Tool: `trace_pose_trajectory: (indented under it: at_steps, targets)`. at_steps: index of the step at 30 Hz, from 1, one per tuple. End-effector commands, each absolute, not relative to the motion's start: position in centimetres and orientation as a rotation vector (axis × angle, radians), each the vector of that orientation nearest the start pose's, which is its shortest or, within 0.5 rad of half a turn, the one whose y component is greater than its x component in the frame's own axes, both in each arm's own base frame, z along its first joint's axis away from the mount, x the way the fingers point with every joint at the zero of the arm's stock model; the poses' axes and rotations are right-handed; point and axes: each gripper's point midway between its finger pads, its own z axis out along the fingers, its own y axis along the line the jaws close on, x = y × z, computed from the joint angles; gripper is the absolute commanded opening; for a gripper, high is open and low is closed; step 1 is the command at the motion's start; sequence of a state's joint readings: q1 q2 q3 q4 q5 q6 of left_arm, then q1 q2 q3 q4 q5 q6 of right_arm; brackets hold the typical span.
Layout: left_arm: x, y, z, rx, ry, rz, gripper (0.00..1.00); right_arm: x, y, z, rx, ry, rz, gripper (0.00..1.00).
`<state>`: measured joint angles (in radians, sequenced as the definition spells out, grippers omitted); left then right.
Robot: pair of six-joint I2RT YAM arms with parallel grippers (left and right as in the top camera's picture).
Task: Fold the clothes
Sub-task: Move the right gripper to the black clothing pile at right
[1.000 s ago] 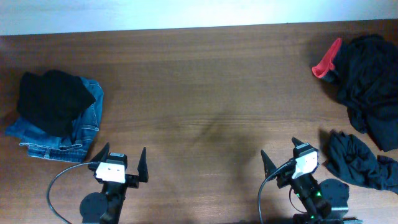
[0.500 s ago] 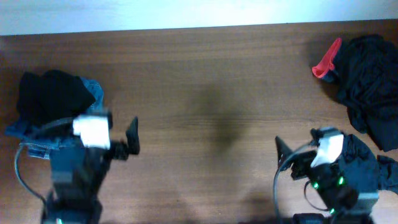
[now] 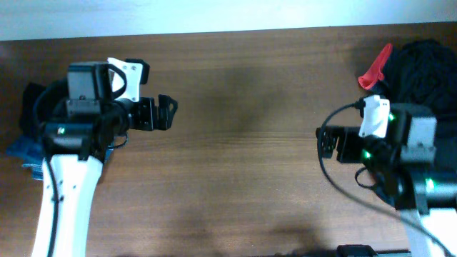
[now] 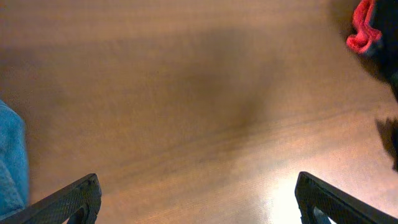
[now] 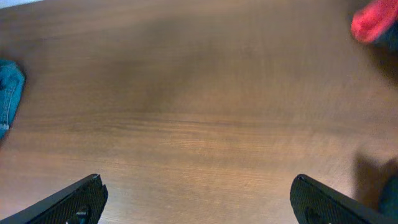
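In the overhead view the raised left arm [image 3: 68, 178] covers most of the left-hand pile, leaving only a sliver of blue denim [image 3: 16, 148] and an edge of black cloth [image 3: 30, 107]. The right arm [image 3: 414, 164] hides much of the dark clothes [image 3: 428, 61], which the right edge also cuts off. The red item [image 3: 375, 70] is too blurred to name. In the wrist views the left claw [image 4: 198, 190] and right claw [image 5: 198, 186] show only as dark tips in the bottom corners
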<state>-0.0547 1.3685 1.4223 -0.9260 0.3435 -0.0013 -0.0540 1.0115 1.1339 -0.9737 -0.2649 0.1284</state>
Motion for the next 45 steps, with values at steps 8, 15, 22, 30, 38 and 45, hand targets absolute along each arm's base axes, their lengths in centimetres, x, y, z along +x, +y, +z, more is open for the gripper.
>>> trace_pose_trajectory:
  at_steps: [8,15,22,30,38,45]
  targets:
    - [35.7,-8.2,23.7,0.198,2.528,-0.508,0.99,25.6,-11.8,17.4,1.197,2.457,-0.08,0.99]
    - [35.9,-8.1,23.8,0.198,2.523,-0.505,0.99,20.4,-19.9,14.5,1.732,2.273,-0.219,0.99]
    - [35.9,-8.1,23.8,0.198,2.523,-0.505,0.99,17.3,-22.1,9.7,2.032,2.252,-0.177,0.99]
    - [35.8,-8.1,23.8,0.198,2.525,-0.506,0.99,18.8,-22.7,5.0,2.102,2.281,-0.036,0.94]
    - [35.8,-8.1,23.8,0.198,2.524,-0.506,0.99,20.3,-22.0,3.7,2.102,2.285,0.112,0.04]
    - [36.0,-8.2,23.8,0.2,2.518,-0.505,0.99,27.0,-16.9,12.4,1.505,2.295,0.561,0.04]
